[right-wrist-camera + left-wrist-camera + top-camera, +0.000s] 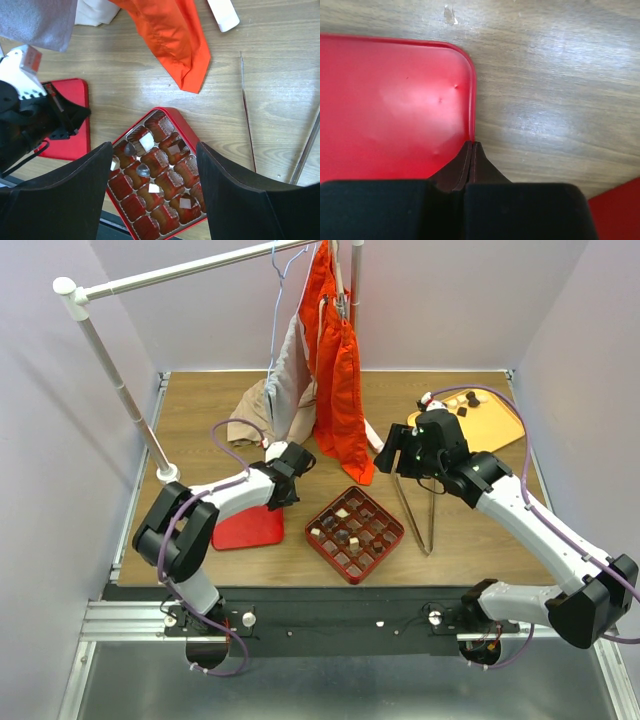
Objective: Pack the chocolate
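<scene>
Left claw [281, 498], top view: it's hanging tip-down over the edge of the red lid [247, 529]. Can't tell from up here if it's shut.
Right claw [390, 458], top view: it's hovering above the table [200, 410], and the red gridded box [372, 552] is sitting just base-side of it, between the two claws.
Chocolate [355, 537], top view: a few lumps are sitting in the box cells below the right claw, and more are lying on the yellow-orange tray [495, 425] behind its wrist.
Orange cloth [340, 390], top view: it's hanging just beside the right claw, on the left claw's side.
Left claw [471, 147], left wrist: the fingers are pressing flat together with nothing between them, tips sitting right at the lid's [395, 110] edge by its rounded corner. Touching or not, can't tell.
Right claw [154, 145], right wrist: the fingers are spreading wide and gripping nothing, and the box [172, 114] is lying straight under the gap.
Chocolate [146, 141], right wrist: white and dark lumps are sitting in several cells, directly under the claw.
Metal tongs [247, 120], right wrist: they're lying on the wood, off to the claw's right.
</scene>
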`<state>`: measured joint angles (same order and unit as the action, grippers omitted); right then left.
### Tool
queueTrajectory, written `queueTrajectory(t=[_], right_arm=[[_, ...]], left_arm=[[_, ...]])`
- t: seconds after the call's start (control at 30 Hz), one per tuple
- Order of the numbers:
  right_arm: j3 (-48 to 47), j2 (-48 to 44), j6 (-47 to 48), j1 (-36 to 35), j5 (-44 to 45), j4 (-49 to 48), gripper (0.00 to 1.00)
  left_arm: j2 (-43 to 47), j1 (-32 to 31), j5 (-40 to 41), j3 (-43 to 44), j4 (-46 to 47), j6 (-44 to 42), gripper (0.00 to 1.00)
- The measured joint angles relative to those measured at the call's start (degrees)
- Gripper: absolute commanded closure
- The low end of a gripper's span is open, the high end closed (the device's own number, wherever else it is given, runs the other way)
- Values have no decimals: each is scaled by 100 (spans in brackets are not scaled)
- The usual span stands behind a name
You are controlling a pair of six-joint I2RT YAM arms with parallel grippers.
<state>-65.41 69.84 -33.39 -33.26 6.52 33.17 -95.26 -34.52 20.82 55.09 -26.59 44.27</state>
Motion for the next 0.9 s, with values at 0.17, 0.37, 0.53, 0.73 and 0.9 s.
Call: queueTrajectory(t=[0.17, 0.37, 0.53, 0.73, 0.9], right_arm=[[2, -4, -2, 0, 4, 0, 24], [133, -59, -4, 72, -190, -17, 24], [234, 26, 26, 881, -1467, -271, 24], [297, 468, 9, 2522, -3447, -817, 24], [302, 568, -63, 2813, -4472, -1086, 24]], left_arm=[[566, 2, 0, 31, -321, -162, 100], [1891, 2, -380, 374, -625, -809, 100], [3018, 2, -1108, 863, -649, -1237, 100], [3707, 2, -2260, 1139, -549, -1449, 100], [3939, 4, -3600, 817, 59, -1399, 100]])
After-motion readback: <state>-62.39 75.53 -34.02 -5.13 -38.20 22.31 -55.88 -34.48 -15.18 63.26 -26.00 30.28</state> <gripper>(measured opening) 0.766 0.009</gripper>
